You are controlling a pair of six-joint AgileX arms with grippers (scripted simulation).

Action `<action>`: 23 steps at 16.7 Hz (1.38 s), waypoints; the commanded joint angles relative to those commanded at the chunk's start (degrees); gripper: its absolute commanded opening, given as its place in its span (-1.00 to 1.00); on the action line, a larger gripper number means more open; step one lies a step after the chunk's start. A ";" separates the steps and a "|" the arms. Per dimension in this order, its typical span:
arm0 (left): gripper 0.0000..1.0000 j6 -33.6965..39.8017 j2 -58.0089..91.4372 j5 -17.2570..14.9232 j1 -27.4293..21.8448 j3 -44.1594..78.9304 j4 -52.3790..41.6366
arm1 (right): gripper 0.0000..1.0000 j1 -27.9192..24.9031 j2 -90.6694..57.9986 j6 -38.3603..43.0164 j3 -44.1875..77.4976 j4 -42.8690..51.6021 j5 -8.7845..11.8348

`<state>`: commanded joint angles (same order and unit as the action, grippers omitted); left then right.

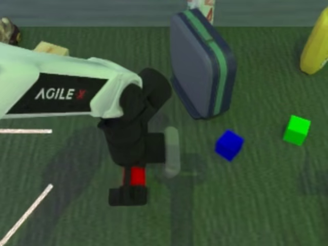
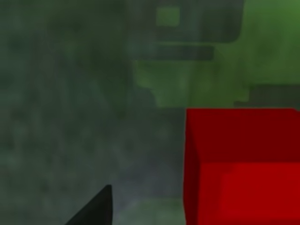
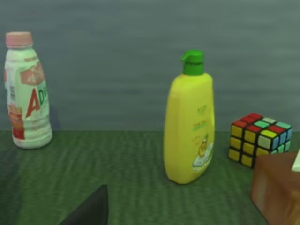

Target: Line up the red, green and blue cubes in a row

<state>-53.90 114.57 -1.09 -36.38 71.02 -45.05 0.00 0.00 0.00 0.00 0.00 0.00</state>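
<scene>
The red cube (image 1: pixel 137 176) lies on the green table left of centre. My left gripper (image 1: pixel 132 182) hangs straight down over it, open, with the cube between its fingers. In the left wrist view the red cube (image 2: pixel 243 168) fills one side, and a gap separates it from the one dark fingertip (image 2: pixel 101 208) that shows. The blue cube (image 1: pixel 229 144) sits right of centre. The green cube (image 1: pixel 297 129) rests farther right. My right gripper (image 3: pixel 150 220) is out of the top view, parked facing the back wall, with one fingertip (image 3: pixel 96 208) showing.
A dark blue case with a green stripe (image 1: pixel 202 64) stands behind the blue cube. A yellow bottle (image 1: pixel 315 43) is at the back right, a cream block (image 1: pixel 51 49) at the back left. Near my right arm stand a white drink bottle (image 3: pixel 27 93), a puzzle cube (image 3: pixel 259 139) and a brown box (image 3: pixel 276 187).
</scene>
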 joint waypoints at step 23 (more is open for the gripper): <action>1.00 15.14 -40.28 1.36 15.69 -19.80 4.32 | 1.00 -2.90 -39.00 -19.04 32.76 21.36 -0.02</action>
<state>-38.76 74.29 0.27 -20.70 51.22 -40.73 -2.90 -39.00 -19.04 32.76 21.36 -0.02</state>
